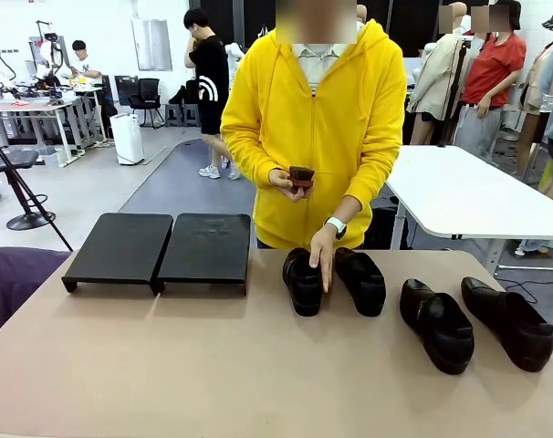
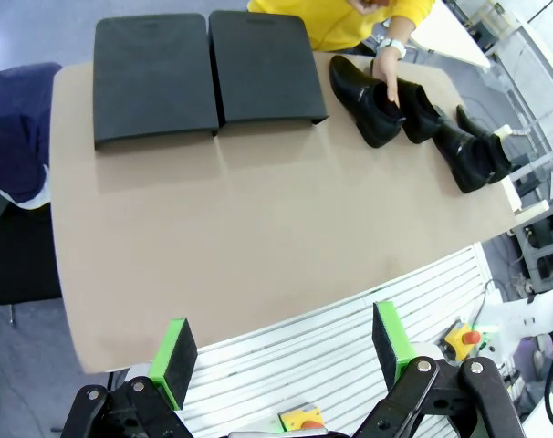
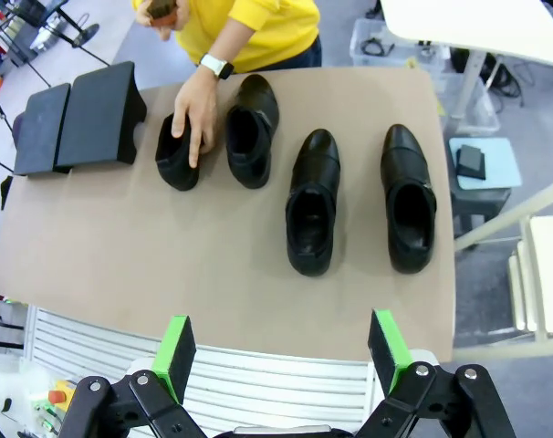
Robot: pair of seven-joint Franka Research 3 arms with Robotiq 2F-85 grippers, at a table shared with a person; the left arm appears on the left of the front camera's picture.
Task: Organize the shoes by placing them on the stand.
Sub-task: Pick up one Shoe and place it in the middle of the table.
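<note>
Several black glossy shoes stand in a row on the tan table, right of centre. A person's hand (image 1: 324, 255) rests on the leftmost shoe (image 1: 302, 287), beside its mate (image 1: 360, 280). Farther right lie two more shoes (image 1: 436, 325) (image 1: 509, 321). The black two-platform stand (image 1: 158, 251) sits bare at the far left of the table. My left gripper (image 2: 281, 342) hangs open over the table's near edge, far from the stand (image 2: 203, 73). High above the near edge, my right gripper (image 3: 281, 351) is also open, short of the shoe (image 3: 313, 201) in the middle of the row and the hand (image 3: 196, 114).
The person in a yellow hoodie (image 1: 313, 119) stands at the far side, holding a small dark object (image 1: 301, 177) in the other hand. A white table (image 1: 477, 196) stands behind at the right. A dark purple cloth (image 1: 12, 274) lies off the table's left edge.
</note>
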